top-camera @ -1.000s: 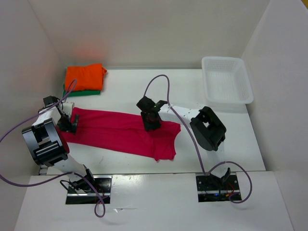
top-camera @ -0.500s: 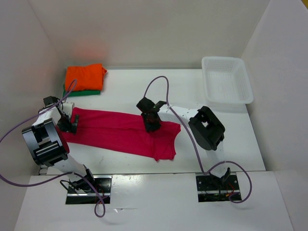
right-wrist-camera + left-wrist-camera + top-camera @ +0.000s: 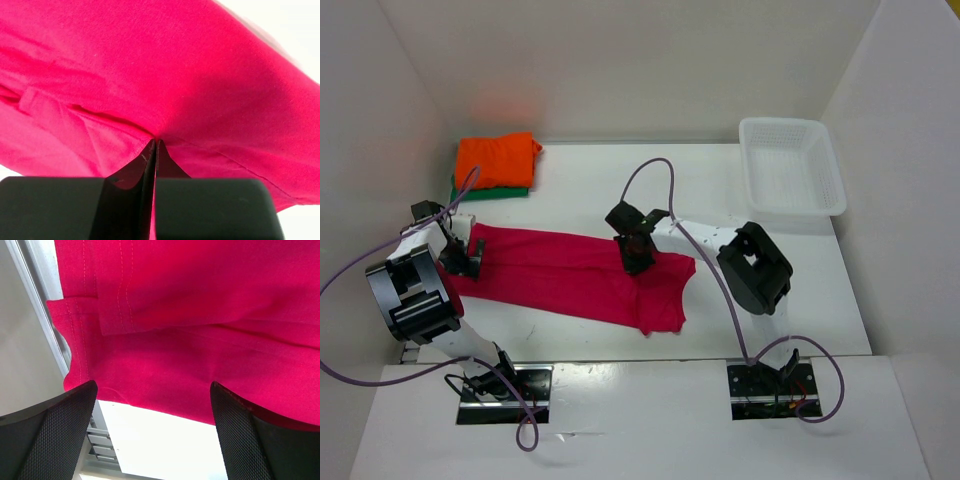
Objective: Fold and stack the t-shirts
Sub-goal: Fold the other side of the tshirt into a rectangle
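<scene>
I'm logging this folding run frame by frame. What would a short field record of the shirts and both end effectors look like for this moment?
magenta-red t-shirt: laid out long, not yet stacked
orange t-shirt: folded, on top of the green one
green t-shirt: folded, bottom of the far-left stack
left end effector: open, at the magenta-red shirt's left end
right end effector: shut, pinching that shirt's cloth near its right end
white basket: far right, apart from the shirts

white tabletop (image 3: 580,190) within plain white, possibly board, walls (image 3: 620,70)
</scene>
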Tool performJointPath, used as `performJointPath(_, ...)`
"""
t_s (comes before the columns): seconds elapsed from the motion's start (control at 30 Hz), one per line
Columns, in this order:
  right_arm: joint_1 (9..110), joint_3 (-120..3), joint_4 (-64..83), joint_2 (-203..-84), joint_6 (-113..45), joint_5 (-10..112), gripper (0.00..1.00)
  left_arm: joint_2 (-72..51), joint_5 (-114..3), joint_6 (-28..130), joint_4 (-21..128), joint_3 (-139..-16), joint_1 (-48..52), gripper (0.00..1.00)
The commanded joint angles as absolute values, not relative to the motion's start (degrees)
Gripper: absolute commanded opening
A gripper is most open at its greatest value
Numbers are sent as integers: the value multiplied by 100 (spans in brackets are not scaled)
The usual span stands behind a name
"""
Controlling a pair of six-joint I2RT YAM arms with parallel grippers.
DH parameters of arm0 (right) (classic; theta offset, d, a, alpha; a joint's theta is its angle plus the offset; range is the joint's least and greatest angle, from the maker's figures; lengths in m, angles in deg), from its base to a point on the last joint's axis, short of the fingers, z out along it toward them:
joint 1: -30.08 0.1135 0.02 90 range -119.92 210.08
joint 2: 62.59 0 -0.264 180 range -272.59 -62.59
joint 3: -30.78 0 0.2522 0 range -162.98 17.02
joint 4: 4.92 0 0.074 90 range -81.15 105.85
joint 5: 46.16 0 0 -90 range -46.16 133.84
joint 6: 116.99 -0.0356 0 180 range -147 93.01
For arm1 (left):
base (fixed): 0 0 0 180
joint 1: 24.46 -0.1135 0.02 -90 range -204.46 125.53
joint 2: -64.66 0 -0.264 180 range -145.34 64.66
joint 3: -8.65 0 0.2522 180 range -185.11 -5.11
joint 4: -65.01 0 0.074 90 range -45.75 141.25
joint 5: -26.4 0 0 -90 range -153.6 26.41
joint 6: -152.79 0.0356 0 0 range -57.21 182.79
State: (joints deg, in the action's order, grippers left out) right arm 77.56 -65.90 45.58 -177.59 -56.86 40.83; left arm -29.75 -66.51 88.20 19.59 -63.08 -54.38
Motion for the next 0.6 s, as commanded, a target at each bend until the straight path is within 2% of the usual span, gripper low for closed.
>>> performJointPath(0.0, 7745, -6542, 4725, -17385, -5679, 4295, 0, -3017, -6658, 8889, 1996, -6294, -5461, 100)
performJointPath(0.2, 7999, -6779, 4725, -17254, -5574, 4751, 0, -2965, -6658, 8889, 1996, -6294, -5461, 100)
performJointPath(0.37, 8509, -7297, 4830, -17797, -5073, 5078, 0, -2965, -6773, 8889, 1996, -6347, -5513, 100)
performJointPath(0.4, 8570, -7507, 4831, -17886, -5020, 5148, 4, -2965, -6773, 8889, 1996, -6347, -5514, 100)
performJointPath(0.43, 8649, -7614, 4927, -17973, -5020, 5148, 16, -2904, -6773, 8889, 1996, -6399, -5514, 100)
performJointPath(0.47, 8650, -7684, 4980, -18053, -4968, 5070, 18, -2903, -6773, 8889, 1996, -6400, -5514, 100)
performJointPath(0.53, 8650, -7738, 4980, -18115, -4967, 4859, 39, -2903, -6773, 8889, 1996, -6400, -5514, 100)
performJointPath(0.57, 8650, -7738, 4980, -18115, -5019, 4858, 44, -2851, -6720, 8889, 1944, -6400, -5514, 100)
